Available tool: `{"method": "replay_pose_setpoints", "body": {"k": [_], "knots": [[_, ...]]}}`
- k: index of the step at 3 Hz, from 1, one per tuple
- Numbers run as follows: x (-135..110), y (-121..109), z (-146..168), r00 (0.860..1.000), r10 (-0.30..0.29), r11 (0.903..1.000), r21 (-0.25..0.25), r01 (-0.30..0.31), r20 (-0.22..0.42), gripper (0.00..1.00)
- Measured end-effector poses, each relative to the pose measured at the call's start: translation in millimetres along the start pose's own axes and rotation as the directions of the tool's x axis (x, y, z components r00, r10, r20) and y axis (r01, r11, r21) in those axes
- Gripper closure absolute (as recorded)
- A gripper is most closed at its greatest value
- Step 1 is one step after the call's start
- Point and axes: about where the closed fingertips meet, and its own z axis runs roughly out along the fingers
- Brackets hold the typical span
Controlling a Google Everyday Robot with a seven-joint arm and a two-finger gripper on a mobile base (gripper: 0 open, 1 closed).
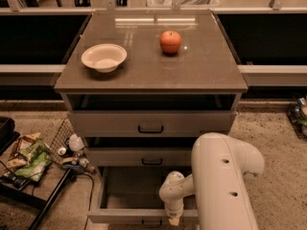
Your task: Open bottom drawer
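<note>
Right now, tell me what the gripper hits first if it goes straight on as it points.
Most likely the floor: the gripper points down in front of the bottom drawer's front panel. Depth is unclear.

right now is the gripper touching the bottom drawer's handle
Cannot tell. In the camera view the gripper sits at the bottom drawer front, beside its handle, but the contact point is not visible.

bottom drawer (120, 216) | grey-brown, pulled out | hand (173, 220) | at its front edge
</note>
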Motion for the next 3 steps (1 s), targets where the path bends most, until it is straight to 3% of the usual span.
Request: {"method": "replay_pose_setpoints", "body": {"k": [1, 2, 3], "knots": [[0.6, 1.5, 1.5, 1.0, 0.0, 1.0, -0.003, 0.0, -0.001, 0.45], [1.0, 2.3, 1.1, 1.0, 0.0, 1.0, -0.004, 0.0, -0.002, 0.14], [1.6, 3.5, 2.3, 1.0, 0.0, 1.0, -0.006, 0.0, -0.003, 0.0]]}}
